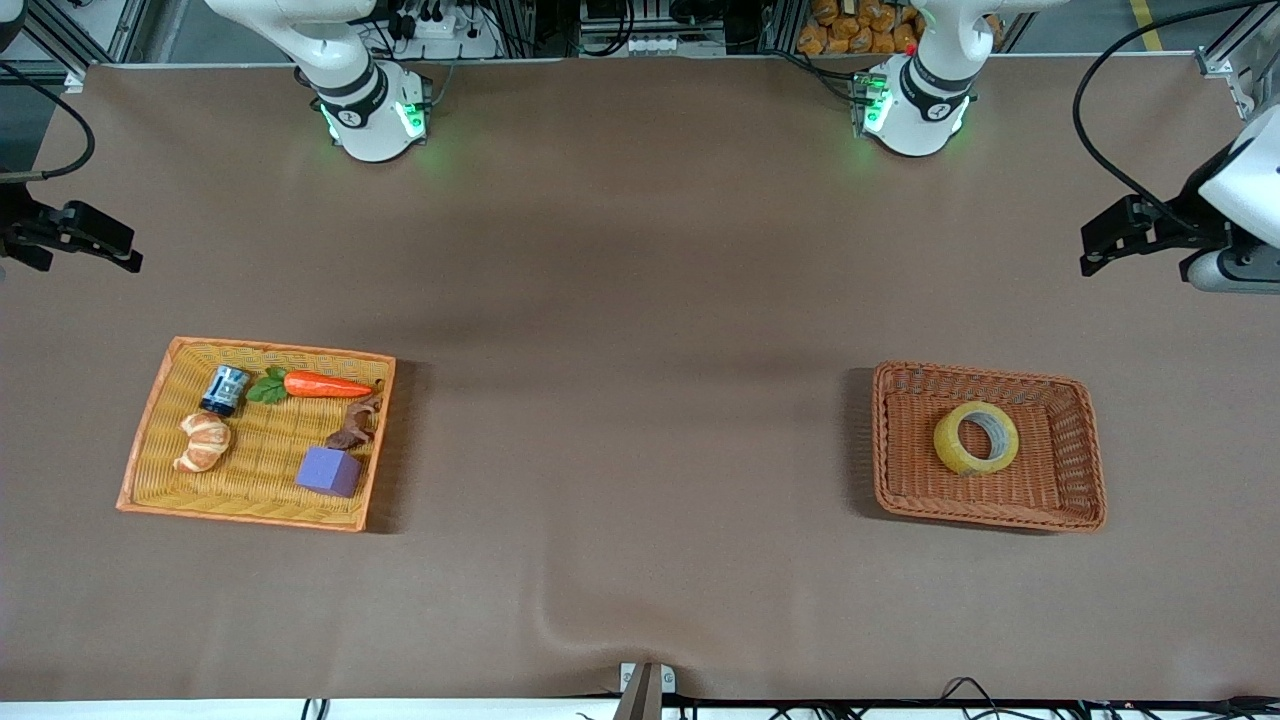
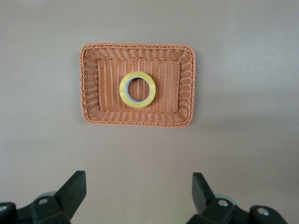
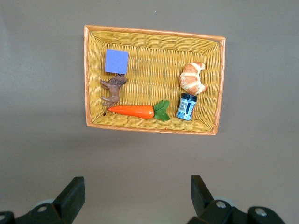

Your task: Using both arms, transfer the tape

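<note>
Table [image 1: 640,300]: brown cloth, one basket toward each arm's end.
Yellow basket [image 1: 150,440]: toward the right arm's end, holding a carrot [image 1: 325,384], croissant [image 1: 204,441], purple cube [image 1: 328,471], small blue can [image 1: 225,389] and a brown toy animal [image 1: 355,425].
Brown basket [image 1: 1080,440]: toward the left arm's end, only the tape inside.
Left gripper [image 1: 1105,240]: up in the air near that end's edge, fingers spread wide, holding nothing.
Right gripper [image 1: 95,240]: up at its own end, fingers wide apart in the wrist view [image 3: 135,198], empty too.
Tape [image 1: 976,437]: lying flat, mid-floor of the brown basket, untouched.
</note>
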Available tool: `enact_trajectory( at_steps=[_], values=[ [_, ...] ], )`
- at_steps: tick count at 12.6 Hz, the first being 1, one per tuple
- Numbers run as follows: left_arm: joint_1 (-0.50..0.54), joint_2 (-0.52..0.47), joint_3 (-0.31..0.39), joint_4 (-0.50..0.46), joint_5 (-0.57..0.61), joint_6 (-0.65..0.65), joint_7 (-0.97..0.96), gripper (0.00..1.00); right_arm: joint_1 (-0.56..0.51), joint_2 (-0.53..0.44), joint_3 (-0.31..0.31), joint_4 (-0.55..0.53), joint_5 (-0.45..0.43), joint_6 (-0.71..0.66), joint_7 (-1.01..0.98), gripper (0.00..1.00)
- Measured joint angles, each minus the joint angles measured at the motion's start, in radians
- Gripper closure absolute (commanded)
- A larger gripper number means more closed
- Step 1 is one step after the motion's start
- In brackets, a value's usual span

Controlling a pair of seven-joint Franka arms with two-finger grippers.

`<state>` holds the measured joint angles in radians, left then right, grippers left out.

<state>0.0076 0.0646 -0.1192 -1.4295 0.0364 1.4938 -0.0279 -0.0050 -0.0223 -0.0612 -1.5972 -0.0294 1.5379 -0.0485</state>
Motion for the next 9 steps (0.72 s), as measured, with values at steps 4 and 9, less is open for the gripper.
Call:
enact_trajectory(
  at_steps=[4, 9],
  values=[
    [-0.036, -0.063, 0.032, -0.088, 0.000, 0.016, -0.001, 0.00, 0.000, 0.000, -0.001, 0.000, 0.000, 0.000, 0.000, 0.00],
    [-0.039, -0.085, 0.051, -0.114, 0.000, 0.028, -0.001, 0.00, 0.000, 0.000, -0.002, 0.000, 0.000, 0.000, 0.000, 0.00]
  ],
)
